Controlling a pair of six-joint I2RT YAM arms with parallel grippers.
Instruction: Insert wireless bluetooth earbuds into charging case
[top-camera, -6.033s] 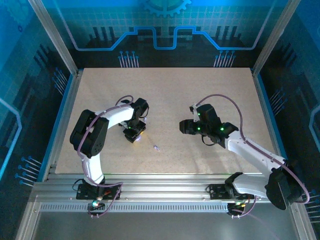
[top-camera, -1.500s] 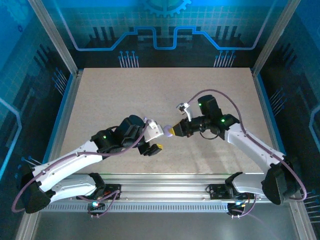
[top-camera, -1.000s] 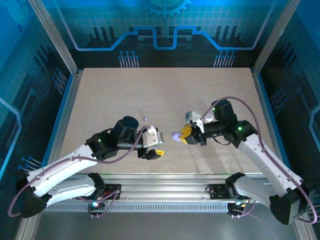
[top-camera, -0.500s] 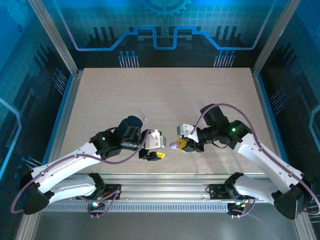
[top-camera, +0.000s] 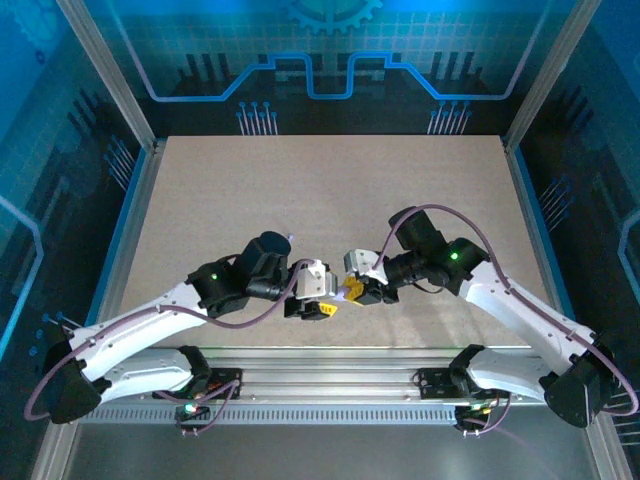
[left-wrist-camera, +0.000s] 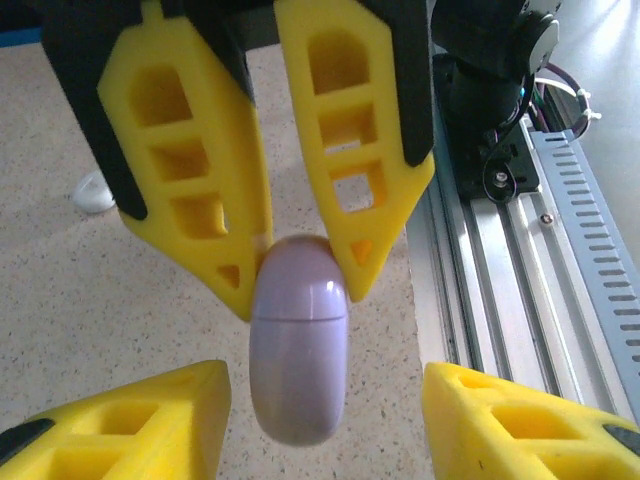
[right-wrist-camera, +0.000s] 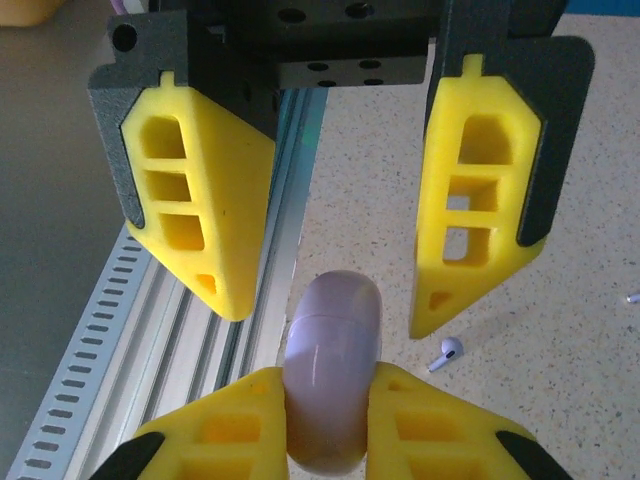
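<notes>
The right pincer (right-wrist-camera: 330, 388) is pinching a closed lavender charging case (left-wrist-camera: 300, 360) by one rounded end, a yellow finger pressed to each side of it. The case sticks out from those fingertips, held in the air above the tabletop (top-camera: 330, 180) and close to its near edge.

The left pincer (left-wrist-camera: 326, 380) faces the case head-on from the other side. Its jaws are spread, one finger on each side of the case's free end, with a gap showing between each finger and the shell, so it touches nothing.

One white earbud (right-wrist-camera: 447, 350) lies loose on the tabletop, past the case and to its right in the right wrist view, apart from both pincers. In the top view a tiny pale lavender earbud (top-camera: 290, 238) lies on the tabletop beyond the case and to its left, beside the left arm's dark joint. The case's lid is shut, with no bud in it that can be seen.
</notes>
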